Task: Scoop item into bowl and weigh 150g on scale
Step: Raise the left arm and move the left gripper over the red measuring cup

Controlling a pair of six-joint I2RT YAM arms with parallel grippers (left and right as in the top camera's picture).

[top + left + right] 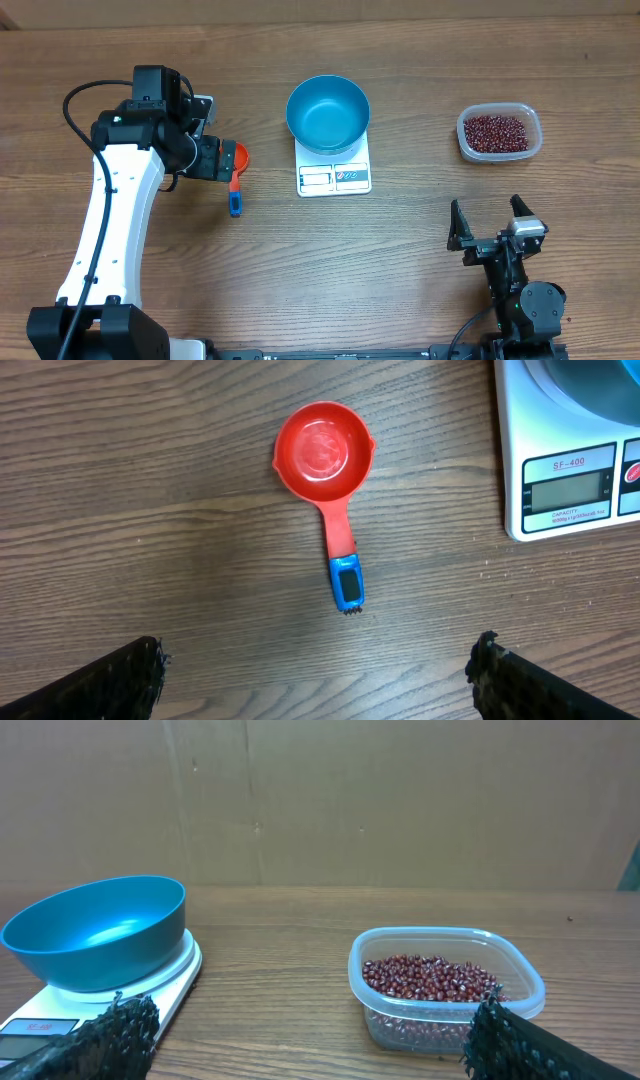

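1. Overhead: blue bowl sits on white scale mid-table, display edge toward robot, so wt can be read as stuff goes in. Bowl looks empty. Beans are all in clear tub far right, well apart from bowl. Red scoop w/ blue handle tip lies flat on table just left of scale, handle toward robot, which suits a pick from above. L arm reaches over scoop. Right gripper sits low on robot's side, near tub but apart from it, jaws spread w/ nothing between.

2. Left wrist: left gripper hovers above scoop, looking straight down. Fingertips show at bottom corners, wide apart, nothing in them. Scoop cup is empty, mouth up. Handle points toward gap betw. the tips, so it looks lined up for a handle grab; prob. needs a drop, then a close. Scale corner at right edge; display digits not readable.

3. Right wrist: low, level view. Its fingers are at bottom corners, released, holding nothing. Tub of beans is right ahead w/ no lid, so scoop could go straight in. Bowl on scale is off to left. Judged: task at its start, no beans in bowl, scoop not yet picked.
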